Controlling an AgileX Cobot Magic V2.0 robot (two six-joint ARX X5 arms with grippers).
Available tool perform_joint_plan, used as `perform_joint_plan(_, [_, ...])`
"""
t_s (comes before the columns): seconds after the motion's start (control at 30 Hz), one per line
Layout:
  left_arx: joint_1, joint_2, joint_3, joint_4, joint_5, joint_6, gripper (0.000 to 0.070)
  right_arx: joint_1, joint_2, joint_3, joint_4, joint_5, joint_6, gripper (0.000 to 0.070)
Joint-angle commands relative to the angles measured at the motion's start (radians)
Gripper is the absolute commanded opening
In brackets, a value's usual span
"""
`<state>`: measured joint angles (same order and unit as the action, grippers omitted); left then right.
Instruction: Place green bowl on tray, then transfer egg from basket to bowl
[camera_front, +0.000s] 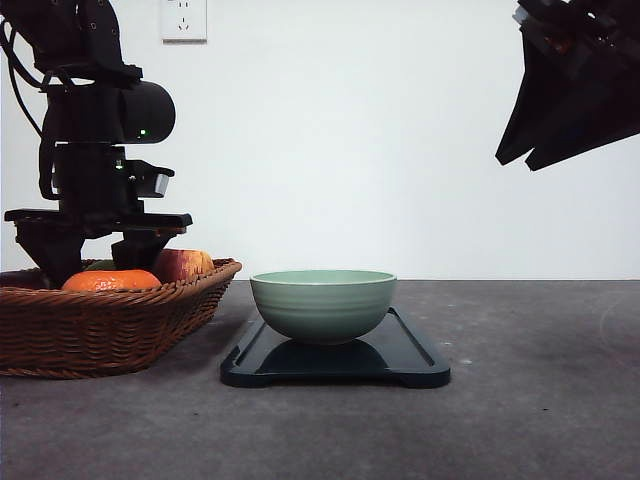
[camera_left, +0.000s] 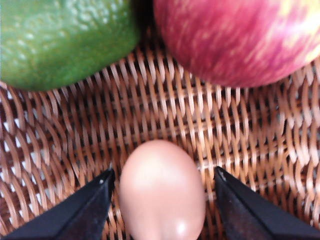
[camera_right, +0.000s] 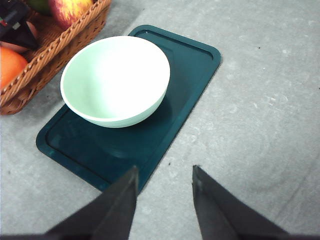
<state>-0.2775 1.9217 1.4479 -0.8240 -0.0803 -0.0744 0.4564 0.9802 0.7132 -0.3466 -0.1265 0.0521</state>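
The green bowl (camera_front: 322, 303) stands upright and empty on the black tray (camera_front: 410, 352) at the table's middle; the right wrist view shows the bowl (camera_right: 116, 77) on the tray's (camera_right: 195, 60) half nearer the basket. The egg (camera_left: 161, 192) lies on the basket's (camera_left: 250, 135) woven floor. My left gripper (camera_left: 164, 172) is open and straddles the egg, with a small gap at each fingertip. In the front view the left gripper (camera_front: 95, 250) reaches down into the basket (camera_front: 110, 320). My right gripper (camera_front: 520, 160) hangs high at the right, open (camera_right: 165, 170) and holding nothing.
Inside the basket are a red-yellow apple (camera_left: 240, 37), a green fruit (camera_left: 65, 40) and an orange (camera_front: 110, 281), all close to the egg. The basket's rim nearly touches the tray's left end. Bare grey table (camera_right: 260, 125) lies right of the tray.
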Motion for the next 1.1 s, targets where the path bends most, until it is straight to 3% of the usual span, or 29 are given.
perform_joint_plan(0.0, [-0.002,0.022,0.012,0.006,0.001,-0.009,0.0385,0.004,0.007,0.004,0.009,0.005,-0.007,0.0213])
perform_joint_plan(0.1, [-0.002,0.022,0.012,0.007,0.001,-0.009,0.0324,0.004,0.007,0.004,0.009,0.005,-0.007,0.0213])
perform_joint_plan(0.17, [-0.002,0.022,0.012,0.006,0.001,-0.009,0.0244,0.004,0.007,0.004,0.009,0.005,-0.007,0.0213])
perform_joint_plan(0.23, [-0.002,0.022,0.012,0.004,0.001,-0.009,0.0219,0.004,0.007,0.004,0.009,0.005,-0.007,0.0213])
perform_joint_plan(0.53, [-0.002,-0.007,0.013,0.004,0.001,-0.007,0.0219,0.004,0.007,0.004,0.007,0.005,-0.007,0.0213])
perform_joint_plan(0.8, [-0.008,-0.16,0.013,0.005,0.002,0.007,0.0219,0.004,0.007,0.004,0.005,0.005,-0.007,0.0213])
perform_joint_plan(0.93, [-0.039,-0.24,0.013,0.033,0.057,0.007,0.0223,0.004,0.007,0.004,0.005,0.005,-0.007,0.0213])
perform_joint_plan(1.07, [-0.08,-0.269,0.013,0.122,0.187,-0.001,0.0224,0.004,0.007,0.004,0.006,0.005,-0.007,0.0213])
